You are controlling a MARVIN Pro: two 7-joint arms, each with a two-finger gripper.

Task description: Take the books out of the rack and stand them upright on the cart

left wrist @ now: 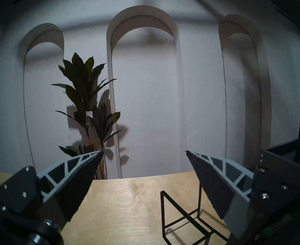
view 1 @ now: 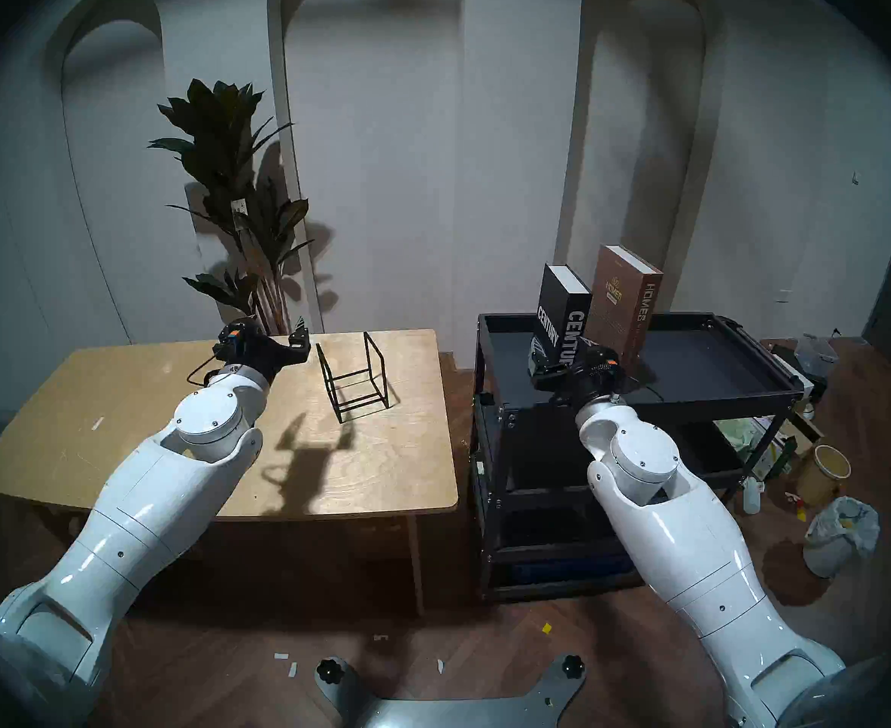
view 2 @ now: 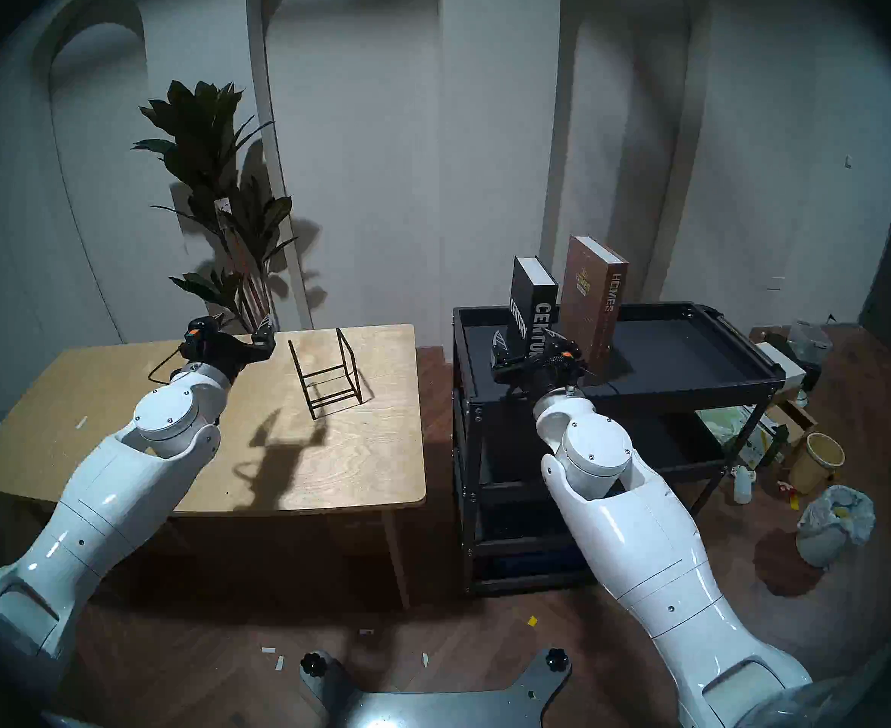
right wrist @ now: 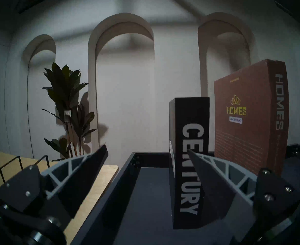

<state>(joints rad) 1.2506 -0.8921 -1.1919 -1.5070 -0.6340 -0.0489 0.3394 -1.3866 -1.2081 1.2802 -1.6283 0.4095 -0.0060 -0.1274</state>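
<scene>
Both books, black CENTURY [view 1: 564, 317] and brown HOMES [view 1: 624, 301], stand upright on the cart's [view 1: 706, 396] top tray, at three o'clock from the empty rack [view 1: 354, 380], so with my left gripper [left wrist: 144, 170] and right gripper [right wrist: 147, 165] spread and holding nothing, I judge the job done.

Black book [view 1: 559, 312] with white "CENTURY" lettering; brown book [view 1: 623, 296] with gold and white "HOMES" lettering; black wire rack [view 1: 354, 380]; black cart [view 1: 695, 391]; pale wood-grain table [view 1: 117, 427]; dark green plant [view 1: 222, 149].
</scene>
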